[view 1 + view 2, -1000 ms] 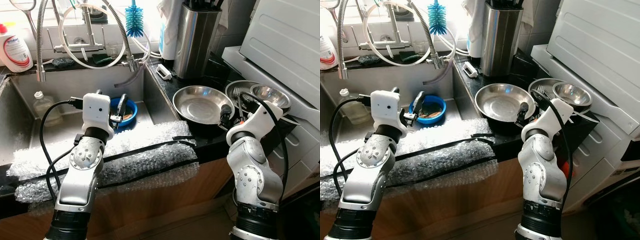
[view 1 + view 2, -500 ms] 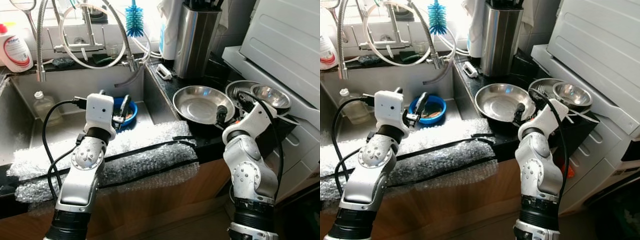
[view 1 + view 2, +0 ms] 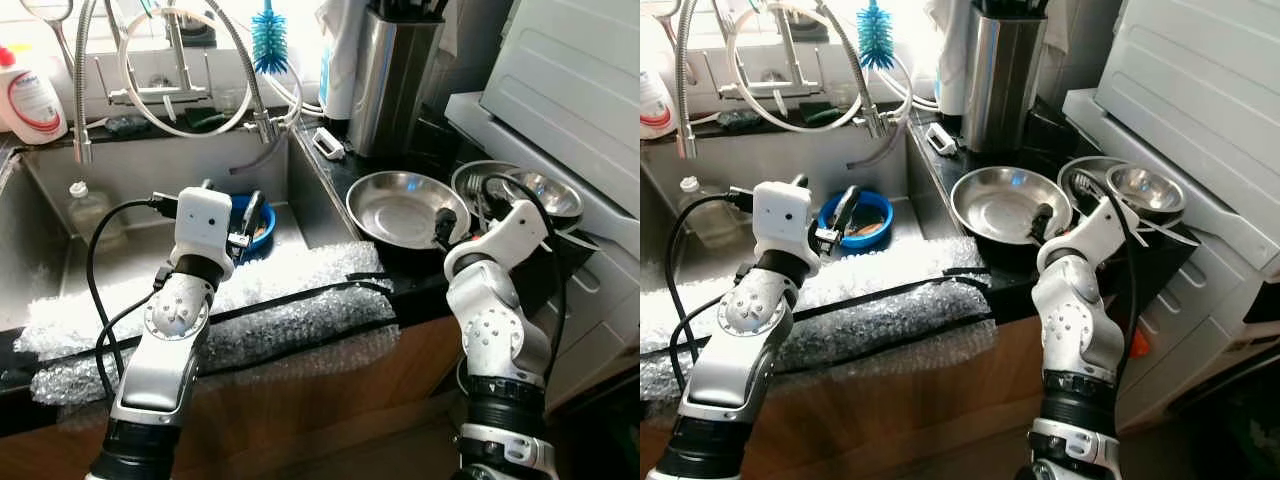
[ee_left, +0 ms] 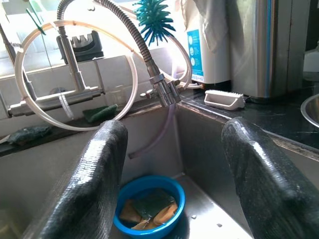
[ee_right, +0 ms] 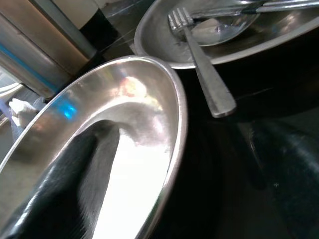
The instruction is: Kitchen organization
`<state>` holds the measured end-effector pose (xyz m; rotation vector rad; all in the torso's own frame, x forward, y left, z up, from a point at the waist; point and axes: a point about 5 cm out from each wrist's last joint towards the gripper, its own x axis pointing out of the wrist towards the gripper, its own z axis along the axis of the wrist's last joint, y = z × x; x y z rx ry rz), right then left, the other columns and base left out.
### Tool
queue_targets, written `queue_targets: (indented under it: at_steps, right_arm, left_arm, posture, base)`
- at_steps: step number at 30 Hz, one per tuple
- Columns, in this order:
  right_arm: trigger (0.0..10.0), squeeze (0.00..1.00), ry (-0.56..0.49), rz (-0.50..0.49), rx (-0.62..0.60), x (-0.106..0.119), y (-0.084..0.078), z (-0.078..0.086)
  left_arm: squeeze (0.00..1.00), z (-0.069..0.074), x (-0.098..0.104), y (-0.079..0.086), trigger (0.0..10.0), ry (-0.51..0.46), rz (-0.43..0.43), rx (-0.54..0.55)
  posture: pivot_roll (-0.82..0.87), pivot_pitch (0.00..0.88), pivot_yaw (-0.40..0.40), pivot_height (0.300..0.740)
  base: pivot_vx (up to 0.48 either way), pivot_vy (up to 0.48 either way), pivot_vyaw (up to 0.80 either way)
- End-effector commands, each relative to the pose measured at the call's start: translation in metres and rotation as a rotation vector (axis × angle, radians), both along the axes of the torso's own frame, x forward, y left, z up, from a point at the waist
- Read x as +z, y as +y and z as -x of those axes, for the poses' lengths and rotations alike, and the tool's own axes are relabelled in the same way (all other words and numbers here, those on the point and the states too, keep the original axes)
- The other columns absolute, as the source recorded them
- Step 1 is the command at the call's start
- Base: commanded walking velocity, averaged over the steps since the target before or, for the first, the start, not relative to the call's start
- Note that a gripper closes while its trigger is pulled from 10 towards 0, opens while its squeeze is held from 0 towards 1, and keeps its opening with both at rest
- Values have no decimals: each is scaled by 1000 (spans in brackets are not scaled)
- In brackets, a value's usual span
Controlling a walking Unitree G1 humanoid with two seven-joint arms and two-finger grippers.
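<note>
Silver jointed arms, white wrist housings, black cables, seemingly textured black fingers (image 4: 99, 179)

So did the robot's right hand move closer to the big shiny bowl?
Yes. The right gripper has moved left, from beside the big steel bowl to its rim, one finger now inside it.

The sink (image 3: 60, 250) lies at ten o'clock, the faucet (image 3: 170, 60) behind it at eleven. In its basin sit a bottle (image 3: 88, 212) toward nine and a bowl (image 3: 250, 218) holding sponges toward the centre. Bubble wrap (image 3: 280, 300) drapes over the counter edge in front. At one o'clock a steel pan (image 3: 395, 205) rests on the counter, the knife block (image 3: 392, 75) behind it. At two o'clock a second dish (image 3: 480, 180) holds a fork (image 5: 202, 69) and a small bowl (image 3: 540, 190).
</note>
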<state>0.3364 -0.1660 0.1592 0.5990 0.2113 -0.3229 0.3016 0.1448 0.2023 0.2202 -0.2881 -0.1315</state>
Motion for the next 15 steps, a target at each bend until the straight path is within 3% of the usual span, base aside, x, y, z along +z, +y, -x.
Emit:
queue_targets:
  at_steps: [1, 4, 5, 6, 15]
  right_arm:
    - [10000, 0, -15, -11, 2, 7, 4, -6]
    - [10000, 0, -15, -13, 4, 6, 4, -7]
    - [8627, 0, -15, -16, 14, 6, 5, -8]
    - [0, 0, -16, -25, 25, 6, 6, -9]
    - [0, 0, -9, -24, 46, 5, 10, -13]
  left_arm:
    - [0, 0, 5, -4, 10000, -22, -10, -26]
    - [0, 0, 5, -4, 10000, -22, -10, -26]
    - [0, 0, 5, -4, 10000, -22, -10, -26]
    - [0, 0, 6, -4, 10000, -22, -10, -27]
    - [0, -1, 6, -4, 10000, -24, -9, -28]
  posture:
    - [-56, 0, -68, 740]
    - [-57, 0, -68, 740]
    - [-55, 0, -68, 740]
    - [-55, 0, -66, 740]
    - [-55, 0, -67, 740]
  base:
    - [0, 0, 0]
    - [0, 0, 0]
    - [0, 0, 0]
    - [0, 0, 0]
    - [0, 0, 0]
